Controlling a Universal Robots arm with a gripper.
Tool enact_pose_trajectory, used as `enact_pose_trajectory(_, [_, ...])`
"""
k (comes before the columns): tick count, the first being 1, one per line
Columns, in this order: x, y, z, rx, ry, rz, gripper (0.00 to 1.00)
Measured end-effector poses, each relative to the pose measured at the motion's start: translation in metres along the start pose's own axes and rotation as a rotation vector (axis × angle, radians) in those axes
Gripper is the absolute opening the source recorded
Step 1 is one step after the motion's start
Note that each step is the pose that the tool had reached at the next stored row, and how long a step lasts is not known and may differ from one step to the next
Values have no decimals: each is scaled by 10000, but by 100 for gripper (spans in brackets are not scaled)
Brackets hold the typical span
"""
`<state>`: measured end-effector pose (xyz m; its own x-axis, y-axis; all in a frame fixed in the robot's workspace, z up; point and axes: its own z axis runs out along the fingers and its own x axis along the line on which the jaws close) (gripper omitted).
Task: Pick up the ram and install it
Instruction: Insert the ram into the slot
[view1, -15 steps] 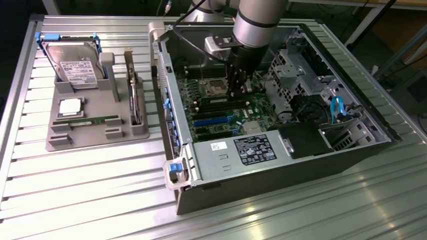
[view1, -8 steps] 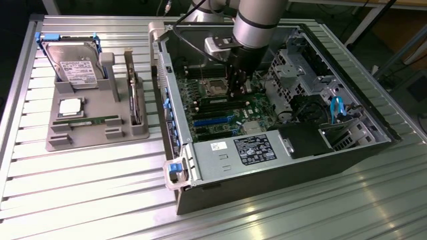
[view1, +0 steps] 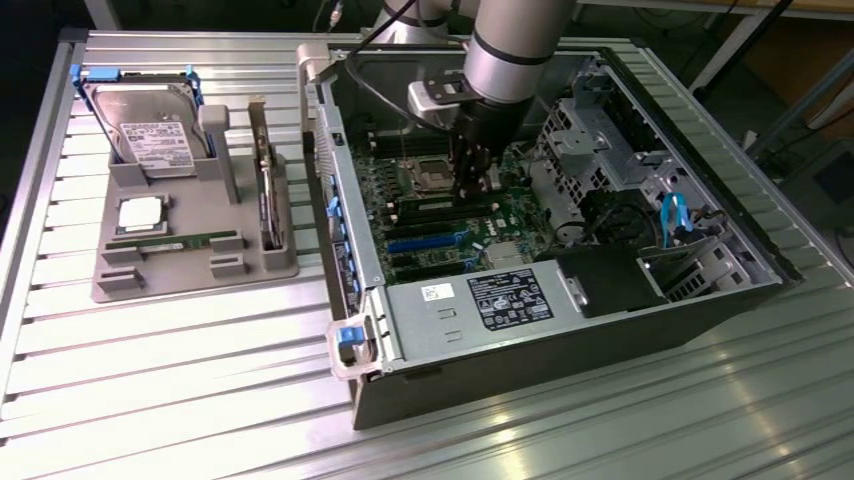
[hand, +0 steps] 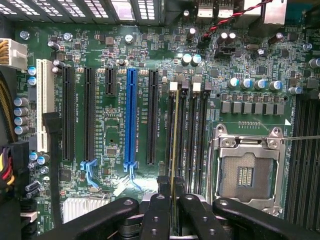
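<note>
My gripper (view1: 475, 188) reaches down into the open computer case (view1: 561, 330), over the motherboard's memory slots (hand: 192, 125). In the wrist view the ram (hand: 174, 145) shows edge-on as a thin yellow-green strip. It runs between my two black fingers (hand: 159, 210), which are shut on it. The strip lies in line with the memory slot nearest the black expansion slots, by that slot's white latch (hand: 174, 86). Whether the ram sits in the slot I cannot tell. In the exterior view the gripper body hides only part of the stick.
Beside the memory slots lies the empty processor socket (hand: 245, 172). A blue expansion slot (hand: 131, 115) stands among black ones. At the exterior view's left, a grey tray (view1: 134, 285) holds a hard drive (view1: 147, 125), a square silver processor (view1: 140, 214) and another green stick (view1: 174, 241).
</note>
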<state>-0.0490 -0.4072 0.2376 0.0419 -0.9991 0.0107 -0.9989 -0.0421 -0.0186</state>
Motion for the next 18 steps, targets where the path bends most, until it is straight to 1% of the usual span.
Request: enact_pose_trajectory(18, [0,0,29,-1,3,1,13])
